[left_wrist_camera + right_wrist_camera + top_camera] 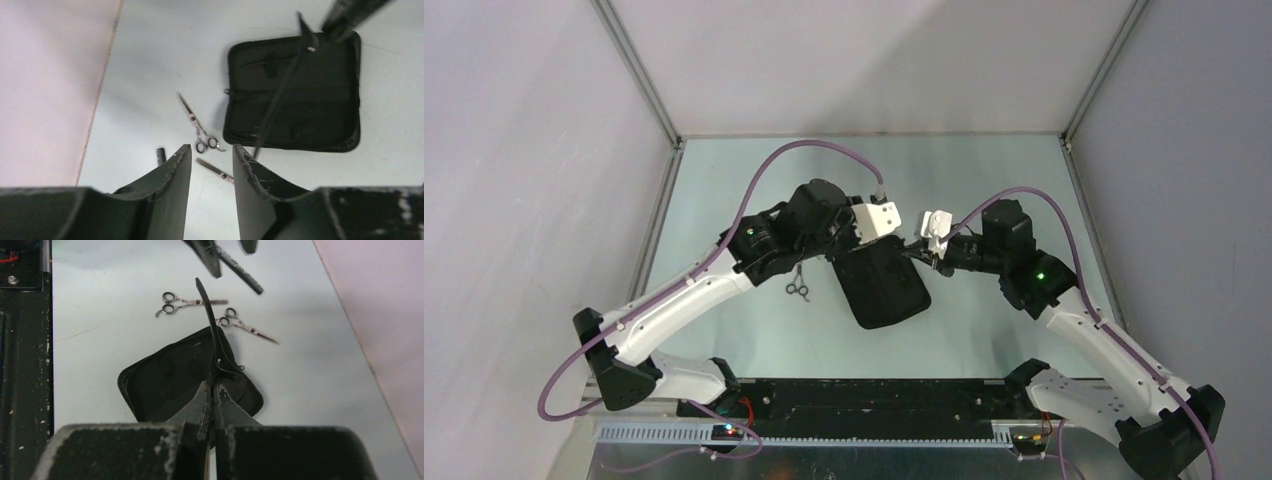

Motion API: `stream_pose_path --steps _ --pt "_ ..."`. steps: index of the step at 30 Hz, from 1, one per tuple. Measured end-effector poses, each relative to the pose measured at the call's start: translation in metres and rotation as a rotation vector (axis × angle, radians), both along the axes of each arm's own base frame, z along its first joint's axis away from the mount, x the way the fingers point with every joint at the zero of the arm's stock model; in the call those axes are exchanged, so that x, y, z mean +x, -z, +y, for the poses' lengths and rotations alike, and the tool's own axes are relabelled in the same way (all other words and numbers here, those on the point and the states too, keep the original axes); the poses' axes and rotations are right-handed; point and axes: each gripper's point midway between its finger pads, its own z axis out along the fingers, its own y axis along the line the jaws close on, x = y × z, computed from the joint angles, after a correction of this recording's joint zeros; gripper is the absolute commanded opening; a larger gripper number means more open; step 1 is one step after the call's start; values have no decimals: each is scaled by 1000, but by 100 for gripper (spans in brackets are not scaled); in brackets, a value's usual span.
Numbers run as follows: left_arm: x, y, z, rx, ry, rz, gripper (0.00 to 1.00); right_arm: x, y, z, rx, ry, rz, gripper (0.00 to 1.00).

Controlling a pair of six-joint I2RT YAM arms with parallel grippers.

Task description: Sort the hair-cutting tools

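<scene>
My right gripper point(212, 389) is shut on a thin black hair clip point(212, 335), held in the air above the open black pouch point(165, 382). In the left wrist view the same clip point(284, 85) crosses over the pouch point(320, 100), and its far end comes close to my left gripper point(212, 154), which is open and empty. Two silver scissors point(185, 302) point(246, 327) lie on the table beyond the pouch. One of them point(200, 129) sits just ahead of my left fingers, and the other's blade point(216, 170) shows between them. The dark comb point(241, 273) lies past the scissors.
From above, both grippers meet over the pouch point(886, 290) at mid-table, with one pair of scissors point(798, 286) to its left. The enclosure wall point(50, 90) rises to the left of the left arm. The black base rail point(25, 350) runs along the table's near edge.
</scene>
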Motion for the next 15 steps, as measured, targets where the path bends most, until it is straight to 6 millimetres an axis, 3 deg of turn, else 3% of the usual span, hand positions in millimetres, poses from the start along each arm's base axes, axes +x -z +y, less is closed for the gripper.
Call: stream_pose_path --steps 5,9,13,15 --pt "22 -13 6 -75 -129 -36 63 -2 8 -5 -13 103 55 0" --pt "52 -11 31 -154 -307 6 68 -8 23 -7 -12 205 122 0" --pt "87 9 58 -209 -510 88 69 -9 52 -12 -36 363 221 0" --pt "96 24 61 -212 -563 132 69 -8 64 -13 -46 442 265 0"
